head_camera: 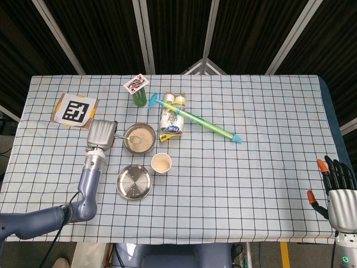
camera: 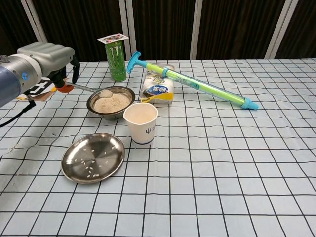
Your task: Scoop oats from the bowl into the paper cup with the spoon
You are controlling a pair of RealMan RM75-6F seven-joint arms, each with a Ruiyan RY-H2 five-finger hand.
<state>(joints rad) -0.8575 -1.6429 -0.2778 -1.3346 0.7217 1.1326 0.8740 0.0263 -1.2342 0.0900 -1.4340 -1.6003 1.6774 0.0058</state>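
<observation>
My left hand [head_camera: 101,134] [camera: 47,58] sits left of the steel bowl of oats [head_camera: 140,138] [camera: 111,101] and grips the handle of a metal spoon [camera: 94,91]. The spoon's tip carries a heap of oats and hangs just above the oats in the bowl. The white paper cup [head_camera: 161,163] [camera: 140,123] stands upright in front of the bowl with oats inside. My right hand [head_camera: 338,191] rests at the table's near right corner, fingers spread, holding nothing.
A flat steel plate [head_camera: 134,182] [camera: 93,157] with several stray oats lies near the cup. Behind the bowl stand a green can [camera: 117,61] topped with a playing card, a pack of small bottles [camera: 158,90] and a long green-blue water pump toy [camera: 192,83]. A marker tag [head_camera: 75,109] lies far left.
</observation>
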